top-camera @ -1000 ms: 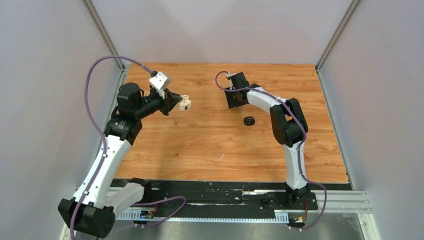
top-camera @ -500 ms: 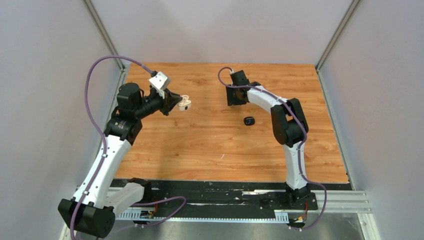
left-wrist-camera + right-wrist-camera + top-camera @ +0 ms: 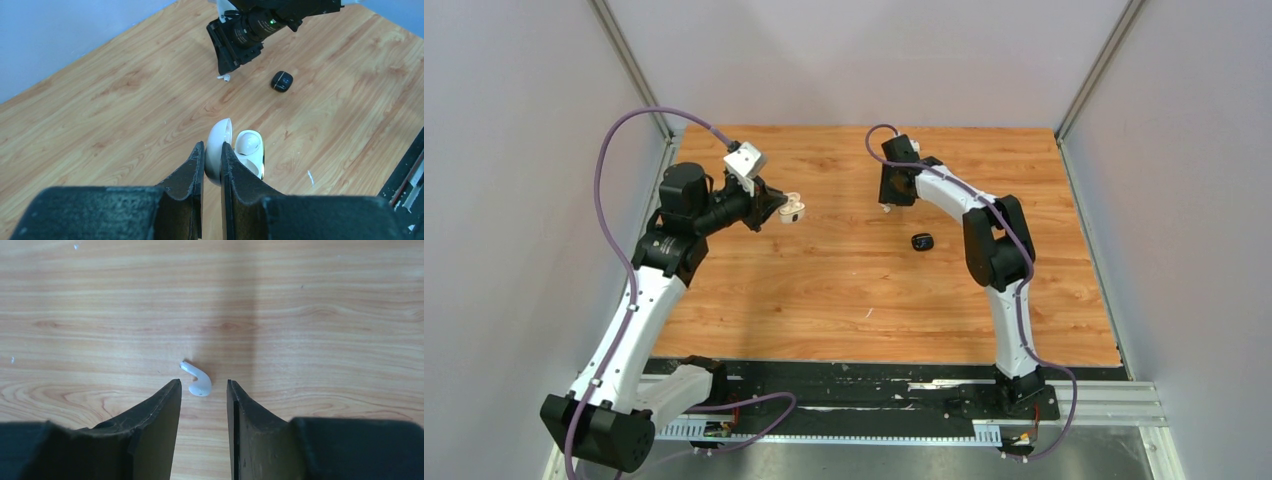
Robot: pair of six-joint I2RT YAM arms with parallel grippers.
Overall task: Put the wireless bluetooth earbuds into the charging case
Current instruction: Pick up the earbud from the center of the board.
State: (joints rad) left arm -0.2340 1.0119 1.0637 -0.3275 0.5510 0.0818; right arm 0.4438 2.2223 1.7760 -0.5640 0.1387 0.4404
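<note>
My left gripper (image 3: 782, 207) (image 3: 213, 150) is shut on the lid of an open white charging case (image 3: 793, 209) (image 3: 220, 145), held above the table's left part. One white earbud (image 3: 248, 143) sits in the case's base. A loose white earbud (image 3: 197, 379) (image 3: 224, 77) lies on the wood just ahead of my right gripper (image 3: 203, 385) (image 3: 890, 203), which is open and low over it, fingers on either side. In the top view this earbud (image 3: 884, 208) shows as a white speck. The black earbuds are out of view.
A closed black case (image 3: 922, 241) (image 3: 282, 81) lies on the wooden table (image 3: 824, 290), right of centre, near the right arm's elbow. Grey walls close in the table on three sides.
My right gripper has turned almost in place and risen a little, and the white earbud now shows beside it. The left gripper and its white case have stayed put.
</note>
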